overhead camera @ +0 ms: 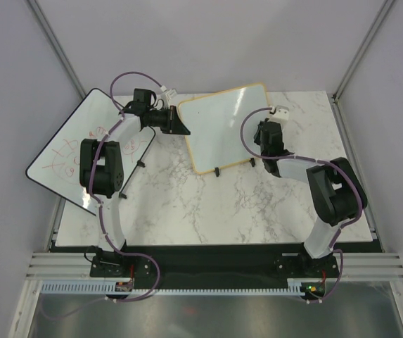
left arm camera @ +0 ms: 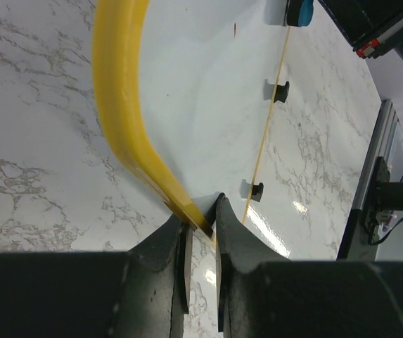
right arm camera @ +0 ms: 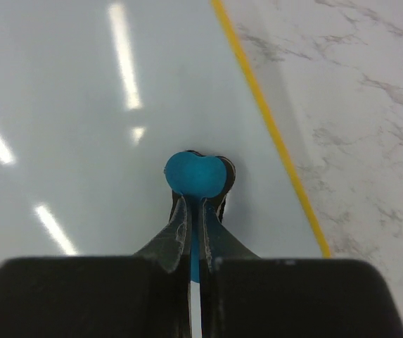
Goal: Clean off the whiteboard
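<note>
The marble table [overhead camera: 187,211] bears the whiteboard [overhead camera: 219,130] between the two pincers. Light, stiff and slick by the look, it is best held by its frame: the left pincer [left arm camera: 202,227] clamps that near a corner. The right pincer [right arm camera: 196,211] pinches a blue eraser [right arm camera: 194,174] touching the board just ahead.
</note>
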Motion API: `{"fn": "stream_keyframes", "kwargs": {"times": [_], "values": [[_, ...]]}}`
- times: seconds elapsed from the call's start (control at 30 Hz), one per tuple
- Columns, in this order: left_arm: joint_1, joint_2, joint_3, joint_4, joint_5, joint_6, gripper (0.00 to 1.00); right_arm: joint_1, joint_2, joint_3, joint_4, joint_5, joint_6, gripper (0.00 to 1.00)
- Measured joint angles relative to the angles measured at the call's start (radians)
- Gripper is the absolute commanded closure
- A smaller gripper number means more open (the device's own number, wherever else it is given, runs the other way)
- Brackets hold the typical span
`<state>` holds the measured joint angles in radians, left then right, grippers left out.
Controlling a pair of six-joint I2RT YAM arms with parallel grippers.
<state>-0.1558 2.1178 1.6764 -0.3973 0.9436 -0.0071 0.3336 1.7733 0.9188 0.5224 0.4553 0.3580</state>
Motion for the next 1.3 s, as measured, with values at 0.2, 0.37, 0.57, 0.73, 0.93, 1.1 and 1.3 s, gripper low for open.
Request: {"fn": "stream_keyframes", "kwargs": {"times": [0.2, 0.37, 0.57, 0.73, 0.93, 1.1, 1.3], "values": [[0.004, 0.000, 0.000, -0.006, -0.013, 0.000, 0.98, 0.144, 0.092, 0.178, 0.063, -0.193, -0.128, 1.00], [0.004, 0.000, 0.000, -0.007, -0.019, 0.004, 0.98, 0.265, 0.214, 0.405, 0.023, -0.377, -0.210, 1.00], [0.004, 0.000, 0.000, -0.006, -0.024, 0.005, 0.98, 0.291, 0.258, 0.509, -0.060, -0.432, -0.288, 1.00], [0.004, 0.000, 0.000, -0.005, -0.026, 0.005, 0.98, 0.290, 0.258, 0.530, -0.091, -0.344, -0.324, 1.00], [0.004, 0.000, 0.000, -0.005, -0.027, 0.007, 0.98, 0.204, 0.255, 0.559, -0.096, -0.238, -0.328, 1.00], [0.003, 0.000, 0.000, -0.005, -0.026, 0.007, 0.98, 0.136, 0.248, 0.559, -0.093, -0.196, -0.330, 1.00], [0.003, 0.000, 0.000, -0.014, -0.025, 0.008, 0.98, 0.214, 0.248, 0.558, -0.090, -0.204, -0.373, 1.00]]}}
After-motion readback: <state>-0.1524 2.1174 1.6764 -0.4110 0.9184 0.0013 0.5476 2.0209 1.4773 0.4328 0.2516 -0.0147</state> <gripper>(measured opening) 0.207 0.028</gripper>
